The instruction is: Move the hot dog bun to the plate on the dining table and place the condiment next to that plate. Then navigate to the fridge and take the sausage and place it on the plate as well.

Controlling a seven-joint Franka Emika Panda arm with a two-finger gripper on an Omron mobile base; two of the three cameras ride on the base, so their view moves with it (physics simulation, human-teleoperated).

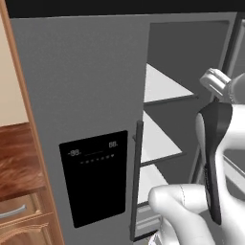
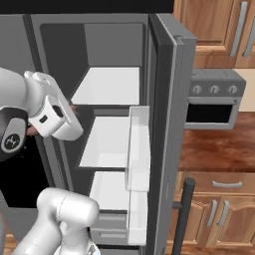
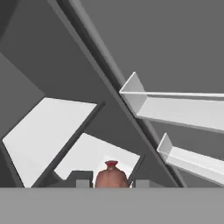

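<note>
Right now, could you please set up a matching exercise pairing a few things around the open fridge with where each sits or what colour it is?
Things:
1. sausage
2. dispenser panel
3. fridge shelves
4. oven

Descriptions:
A. black, on the closed grey fridge door
B. white, stacked inside the open compartment
C. reddish-brown, between the gripper fingertips in the hand view
D. grey with round knobs, right of the open door, among wooden cabinets

Pairs: 1-C, 2-A, 3-B, 4-D
</note>
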